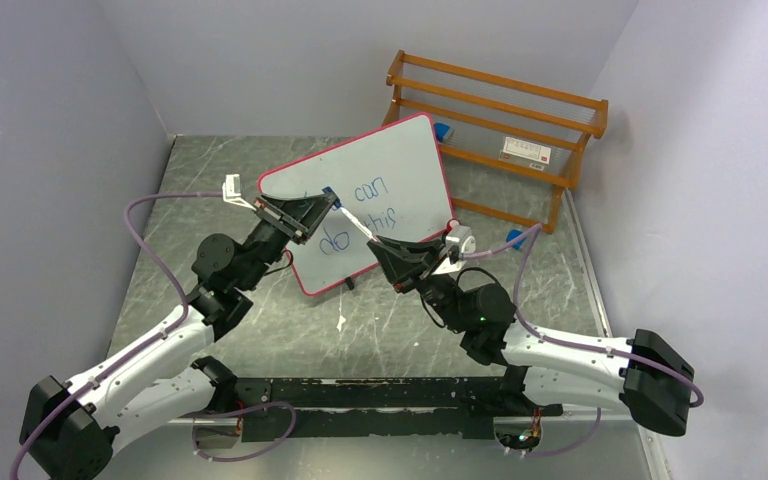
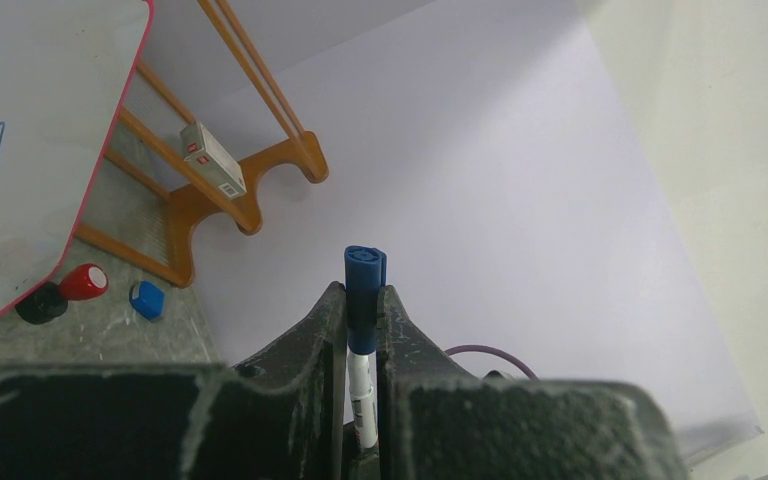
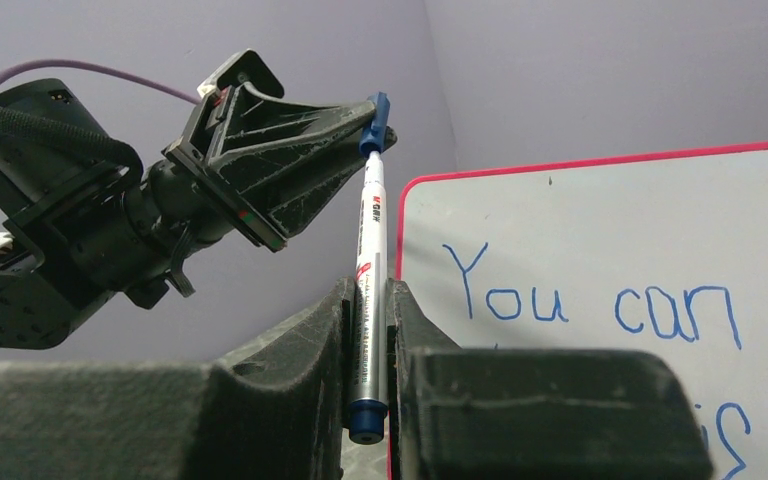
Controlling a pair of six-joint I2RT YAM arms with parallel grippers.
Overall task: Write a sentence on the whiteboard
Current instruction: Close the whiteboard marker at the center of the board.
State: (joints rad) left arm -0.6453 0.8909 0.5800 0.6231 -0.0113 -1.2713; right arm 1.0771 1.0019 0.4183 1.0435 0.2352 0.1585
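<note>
The marker (image 3: 372, 220) is clamped in the right gripper (image 3: 370, 295) and its cap (image 2: 364, 270) is pinched by the left gripper (image 2: 363, 300) above, likely for capping, beside the whiteboard (image 3: 610, 200) where the sentence (image 3: 505, 300) looks finished.

Left gripper (image 2: 363, 300) clamped on blue plastic marker cap (image 2: 364, 268), white marker barrel (image 2: 360, 392) below (between the black fingers). At left, white pink-framed whiteboard (image 2: 30, 120); orange wooden rack (image 2: 250, 195) behind it, small red round piece (image 2: 84, 282) by its corner
</note>
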